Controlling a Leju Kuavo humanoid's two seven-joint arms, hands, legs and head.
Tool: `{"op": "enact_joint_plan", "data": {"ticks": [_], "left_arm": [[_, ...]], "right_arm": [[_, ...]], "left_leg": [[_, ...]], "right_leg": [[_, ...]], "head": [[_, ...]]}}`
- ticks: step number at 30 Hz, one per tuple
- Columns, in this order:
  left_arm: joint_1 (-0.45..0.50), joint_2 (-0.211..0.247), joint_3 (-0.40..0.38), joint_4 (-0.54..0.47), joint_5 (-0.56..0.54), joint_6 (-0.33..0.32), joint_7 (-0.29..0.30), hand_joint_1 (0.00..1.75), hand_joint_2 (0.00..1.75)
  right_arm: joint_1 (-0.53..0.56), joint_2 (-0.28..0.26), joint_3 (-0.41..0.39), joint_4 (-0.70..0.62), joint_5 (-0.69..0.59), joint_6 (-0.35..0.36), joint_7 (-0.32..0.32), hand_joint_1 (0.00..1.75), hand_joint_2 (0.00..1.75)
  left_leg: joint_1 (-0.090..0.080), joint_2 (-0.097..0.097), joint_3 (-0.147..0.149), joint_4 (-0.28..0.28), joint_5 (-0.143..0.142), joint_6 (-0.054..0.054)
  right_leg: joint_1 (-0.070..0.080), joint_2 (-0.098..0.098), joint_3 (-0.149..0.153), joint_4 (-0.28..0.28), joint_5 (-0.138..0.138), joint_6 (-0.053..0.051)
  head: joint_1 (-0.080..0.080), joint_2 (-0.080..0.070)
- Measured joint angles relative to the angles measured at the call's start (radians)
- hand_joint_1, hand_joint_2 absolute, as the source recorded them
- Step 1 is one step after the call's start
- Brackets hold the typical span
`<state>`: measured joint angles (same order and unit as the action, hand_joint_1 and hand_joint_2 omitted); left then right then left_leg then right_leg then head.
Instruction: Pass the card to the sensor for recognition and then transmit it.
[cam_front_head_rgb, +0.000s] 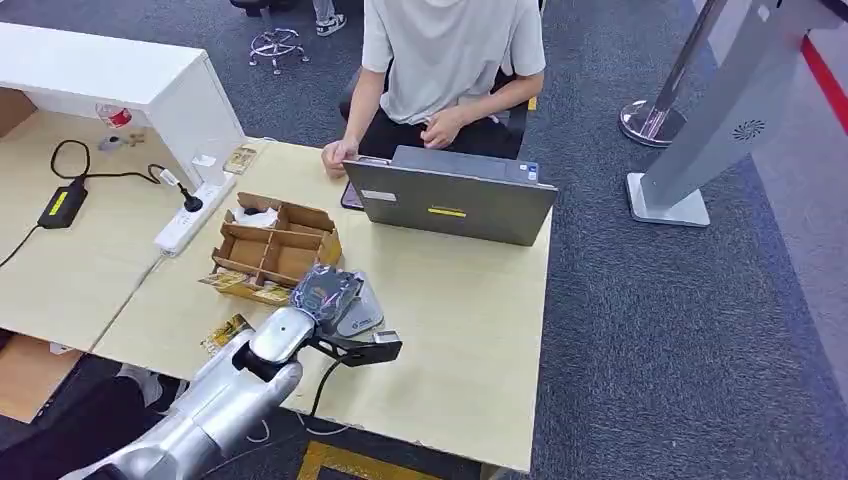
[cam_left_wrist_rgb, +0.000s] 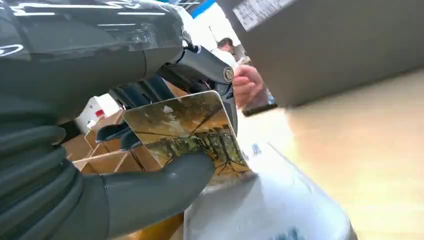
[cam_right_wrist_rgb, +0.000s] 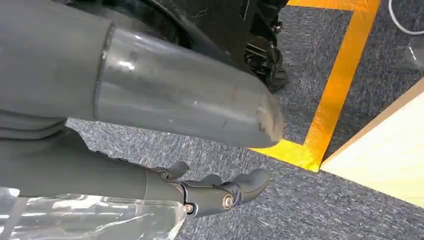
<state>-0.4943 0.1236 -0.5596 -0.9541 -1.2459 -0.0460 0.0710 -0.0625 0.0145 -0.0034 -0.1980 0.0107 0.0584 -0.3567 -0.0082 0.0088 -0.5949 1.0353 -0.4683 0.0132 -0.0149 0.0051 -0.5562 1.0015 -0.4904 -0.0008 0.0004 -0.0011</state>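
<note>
Grey-carpeted office, pale table (cam_front_head_rgb: 450, 300). Card (cam_left_wrist_rgb: 187, 132): thin, stiff, light, slick; pinched flat by left robot hand (cam_left_wrist_rgb: 150, 145) above sensor (cam_front_head_rgb: 360, 312). Right robot hand (cam_right_wrist_rgb: 200, 192): empty, fingers loosely apart.

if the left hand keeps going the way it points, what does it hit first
Probably the grey sensor on the table, right under the card that the left hand holds. Beyond it stands the laptop, though depth is hard to judge.

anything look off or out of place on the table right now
Only a small thing: one loose picture card lies on the pale wooden table outside the brown cardboard divider box, near the table's front edge. The left hand holds a picture card over the grey sensor pad.
</note>
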Motion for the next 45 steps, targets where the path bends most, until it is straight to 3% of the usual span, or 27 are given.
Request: {"op": "enact_joint_plan", "data": {"ticks": [4,7,11,19,28,34,35,45], "left_arm": [[-0.002,0.014,0.000,-0.061,-0.007,0.170,-0.004,1.75,1.75],[-0.012,0.044,0.009,-0.192,-0.048,0.330,0.000,1.75,1.75],[-0.053,0.095,0.067,-0.337,-0.131,0.459,-0.019,1.75,1.75],[-0.135,0.140,0.155,-0.413,-0.160,0.465,-0.055,1.75,1.75],[-0.163,0.150,0.175,-0.414,-0.185,0.441,-0.048,1.75,1.75],[-0.288,0.147,0.175,-0.247,-0.168,0.358,-0.034,1.75,1.75],[-0.300,0.146,0.174,-0.222,-0.162,0.354,-0.035,0.00,1.75],[-0.319,0.143,0.174,-0.135,-0.122,0.304,-0.034,0.00,1.75]], "right_arm": [[0.002,0.000,-0.002,0.000,0.013,0.001,-0.013,0.00,0.00],[0.001,0.000,-0.002,0.000,0.028,0.003,-0.015,0.00,0.00],[0.001,0.001,-0.002,0.000,0.043,0.005,-0.013,0.00,0.00],[-0.002,0.003,-0.003,0.000,0.050,0.008,-0.008,0.00,0.00],[-0.005,0.008,-0.007,0.000,0.055,0.016,-0.004,0.00,0.00],[-0.014,0.016,-0.025,-0.002,0.031,0.058,0.008,0.00,0.00],[-0.015,0.017,-0.029,-0.002,0.029,0.058,0.008,0.00,0.00],[-0.013,0.021,-0.052,-0.002,0.030,0.037,0.010,0.00,0.00]], "left_leg": [[0.000,0.000,-0.002,0.000,0.002,0.000],[0.000,-0.001,-0.003,0.000,0.002,0.000],[0.000,-0.001,-0.003,0.000,0.002,0.000],[0.000,-0.001,-0.003,0.000,0.002,0.000],[0.000,-0.001,-0.004,0.000,0.002,0.000],[0.000,-0.001,-0.003,0.000,0.003,-0.001],[0.000,-0.001,-0.003,0.000,0.003,-0.001],[0.000,-0.001,-0.005,0.000,0.003,-0.001]], "right_leg": [[0.000,0.000,-0.001,0.000,0.001,0.000],[0.000,-0.001,-0.001,0.001,0.001,0.000],[0.000,-0.001,-0.002,0.000,0.001,0.001],[0.000,-0.001,-0.002,0.001,0.001,0.000],[0.000,-0.001,-0.003,0.000,0.001,0.001],[0.000,-0.001,-0.003,0.000,0.002,0.000],[0.000,-0.001,-0.003,0.001,0.002,0.000],[0.000,-0.001,-0.004,0.000,0.002,0.000]], "head": [[0.000,0.000],[0.000,0.000],[0.000,0.000],[0.000,0.000],[0.000,0.000],[0.000,0.000],[0.000,0.000],[0.000,0.000]]}}
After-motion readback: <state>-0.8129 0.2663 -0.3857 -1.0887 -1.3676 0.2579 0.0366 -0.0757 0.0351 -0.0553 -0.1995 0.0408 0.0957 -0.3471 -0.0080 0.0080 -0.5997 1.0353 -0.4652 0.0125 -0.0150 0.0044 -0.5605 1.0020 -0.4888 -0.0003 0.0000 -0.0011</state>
